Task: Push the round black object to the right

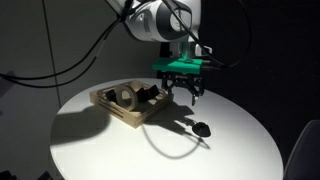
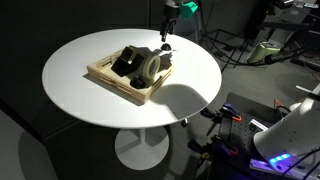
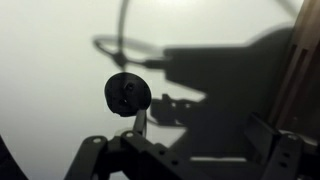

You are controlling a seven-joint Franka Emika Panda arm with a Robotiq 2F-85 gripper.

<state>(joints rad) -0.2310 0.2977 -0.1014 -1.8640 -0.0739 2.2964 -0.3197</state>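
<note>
The round black object [image 1: 202, 128] is a small glossy dome lying on the white round table [image 1: 120, 150], to the right of the wooden tray. In the wrist view it [image 3: 128, 93] sits just beyond the tip of one finger. It shows as a small dark spot in an exterior view [image 2: 165, 47]. My gripper [image 1: 190, 97], on a green mount, hangs above the table between the tray and the object. It is open and empty in the wrist view [image 3: 200, 126]. It also shows at the far table edge in an exterior view [image 2: 167, 30].
A wooden tray [image 1: 110, 110] holds angular black pieces and a pale ring-shaped roll [image 2: 150, 66]; its edge shows at the right of the wrist view [image 3: 302, 80]. Cables hang above the table. The table rim [image 2: 200, 100] drops off all round.
</note>
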